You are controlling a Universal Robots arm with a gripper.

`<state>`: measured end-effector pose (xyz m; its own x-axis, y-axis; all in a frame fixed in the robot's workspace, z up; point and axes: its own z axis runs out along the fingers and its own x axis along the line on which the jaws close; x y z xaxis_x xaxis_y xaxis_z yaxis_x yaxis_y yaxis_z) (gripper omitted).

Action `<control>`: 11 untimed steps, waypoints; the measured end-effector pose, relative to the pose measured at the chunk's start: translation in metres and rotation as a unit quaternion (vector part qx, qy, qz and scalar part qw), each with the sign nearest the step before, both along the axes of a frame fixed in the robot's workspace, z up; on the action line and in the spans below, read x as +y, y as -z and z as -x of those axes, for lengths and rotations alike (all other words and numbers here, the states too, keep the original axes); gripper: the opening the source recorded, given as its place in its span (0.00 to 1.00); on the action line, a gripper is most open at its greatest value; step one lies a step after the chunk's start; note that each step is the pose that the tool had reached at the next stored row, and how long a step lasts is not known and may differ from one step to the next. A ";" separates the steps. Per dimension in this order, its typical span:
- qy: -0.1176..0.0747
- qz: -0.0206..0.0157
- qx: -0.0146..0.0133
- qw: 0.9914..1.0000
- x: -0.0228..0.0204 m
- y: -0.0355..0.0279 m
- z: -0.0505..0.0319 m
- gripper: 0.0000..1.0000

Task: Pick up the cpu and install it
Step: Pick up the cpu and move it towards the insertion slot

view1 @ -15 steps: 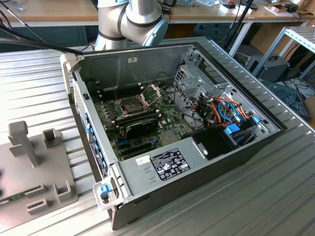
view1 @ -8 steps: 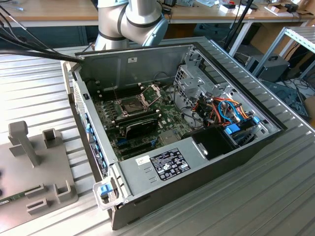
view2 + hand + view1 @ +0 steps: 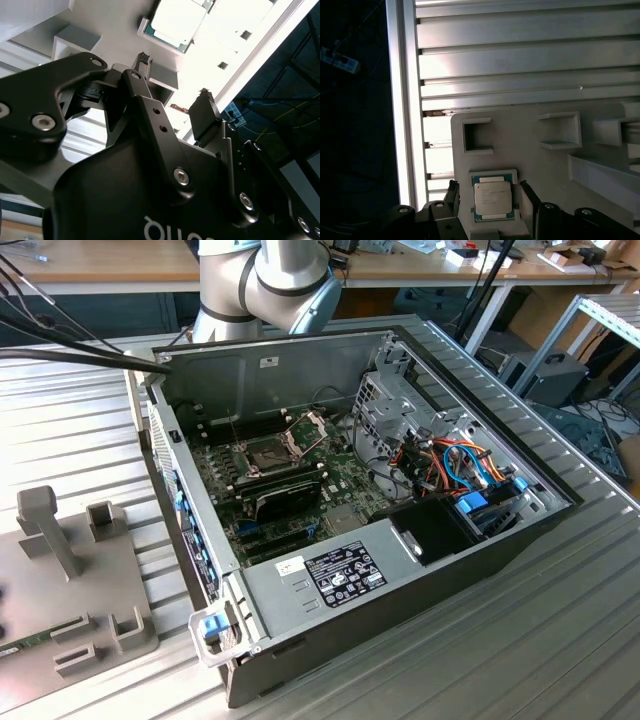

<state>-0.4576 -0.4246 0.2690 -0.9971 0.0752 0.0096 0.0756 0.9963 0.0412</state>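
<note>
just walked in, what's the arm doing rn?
The gripper hangs open over the cpu, which lies flat in a pocket of the grey holder plate. There is a finger on either side and nothing is gripped, so it is not picked up yet. In the exterior view, the PC case lies open and the motherboard socket has its frame raised.

Nothing legible: power supply label [image 3: 343, 576], cpu [image 3: 492, 197] print unreadable.

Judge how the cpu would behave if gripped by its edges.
The cpu looks thin, rigid and probably light: a square with a metal lid. Its thin edges offer little grip, so it may slip. Seated in a pocket of the fixture, it is unlikely to slide.
</note>
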 end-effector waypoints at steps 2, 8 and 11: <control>0.000 0.000 0.000 1.000 0.0000 0.0002 0.0000 0.60; 0.000 0.000 0.000 1.000 0.0000 0.0012 0.0000 0.60; 0.000 0.000 0.000 1.000 0.0000 0.0013 0.0000 0.60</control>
